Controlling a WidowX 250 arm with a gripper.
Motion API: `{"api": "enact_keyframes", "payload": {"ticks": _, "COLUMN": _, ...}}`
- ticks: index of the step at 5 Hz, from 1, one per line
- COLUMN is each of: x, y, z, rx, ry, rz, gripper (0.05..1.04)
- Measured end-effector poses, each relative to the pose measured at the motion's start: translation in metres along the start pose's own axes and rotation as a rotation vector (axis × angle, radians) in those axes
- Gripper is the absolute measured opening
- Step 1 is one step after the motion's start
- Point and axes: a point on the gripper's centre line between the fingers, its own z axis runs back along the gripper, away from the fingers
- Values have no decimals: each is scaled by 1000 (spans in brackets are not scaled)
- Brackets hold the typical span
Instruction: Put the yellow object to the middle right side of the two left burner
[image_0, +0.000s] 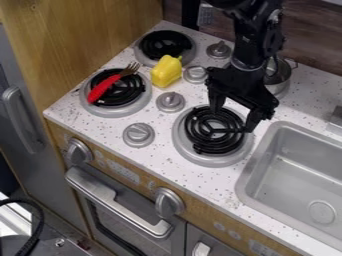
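Nearest: oven door with a silver bar handle (117, 199), two front knobs above it, left one (79, 151) and right one (169, 202). Dark cable (41, 226) curves at lower left.

Next up, speckled white counter (160, 159). Sink (244, 186) set into it on the right side, drain in its floor. Counter knob (139, 135) sits near the front edge, a second one (170, 102) just behind it.

Right-hand near burner (214, 131): black coil in a grey pan. Gripper (232, 120) hangs over its far right part, fingers spread wide, nothing between them.

Near left burner (115, 109): red-handled fork (101, 90) lies across the coil, tines pointing away from the front edge and to the right.

Yellow pepper (166, 72) is on the right side of the two left burners, between near left and far left burner (165, 44) front to back. Can't tell if it touches either rim. Small knob (195, 74) just right of it.

Farther back: another knob (218, 49), and a metal pot (281, 76) partly hidden behind the arm (248, 42). Dark wood-look wall (310, 37) behind.
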Motion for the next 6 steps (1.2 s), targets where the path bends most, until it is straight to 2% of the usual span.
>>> {"api": "enact_keyframes", "payload": {"ticks": 1, "x": -8, "y": -1, "z": -12, "rx": 2, "ry": 40, "rz": -5, "gripper": 998}}
{"api": "enact_keyframes", "payload": {"ticks": 2, "x": 5, "y": 23, "z": -16, "rx": 21, "ry": 35, "rz": 12, "gripper": 998}}
{"api": "enact_keyframes", "payload": {"ticks": 3, "x": 25, "y": 73, "z": -28, "rx": 31, "ry": 23, "rz": 73, "gripper": 998}}
{"api": "enact_keyframes", "payload": {"ticks": 5, "x": 60, "y": 147, "z": -37, "rx": 85, "ry": -26, "rz": 140, "gripper": 998}}
{"api": "enact_keyframes", "payload": {"ticks": 6, "x": 69, "y": 178, "z": -41, "rx": 105, "ry": -30, "rz": 169, "gripper": 998}}
